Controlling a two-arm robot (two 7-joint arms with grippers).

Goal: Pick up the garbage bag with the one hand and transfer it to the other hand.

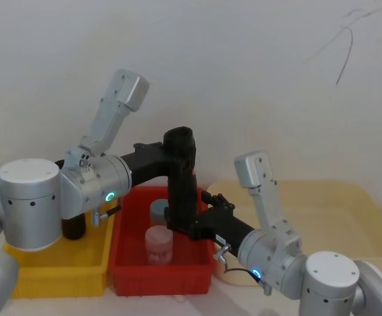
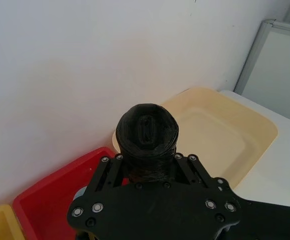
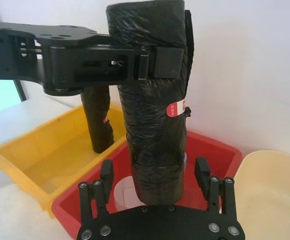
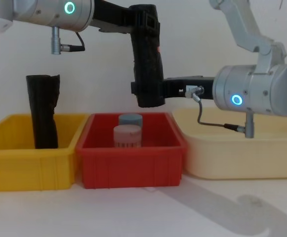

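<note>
While the garbage bag [image 4: 147, 64] hangs upright above the red bin [image 4: 133, 160], pinched only near its top by the left gripper [image 3: 154, 62], its lower end is free to swing. The right gripper [image 3: 153, 172] straddles that lower end with its fingers wide and a gap on each side of the roll, so it grips nothing yet.

The main risk, as I judge it, is timing. If the left jaws let go before the right ones bite, the roll drops onto the two jars [image 4: 127, 137] in the bin.

A second risk is slip. The bag is wrinkled, glossy black plastic wound into a soft cylinder with a rounded end and a small red label. A hold so low could let it tip or slide through, and closing off-centre could push it aside.

Beside the red bin stand a yellow bin [image 4: 29, 163], holding another black roll [image 4: 43, 113] with a ragged top, and a cream tub [image 4: 232, 158]. All three look like hard moulded plastic.
</note>
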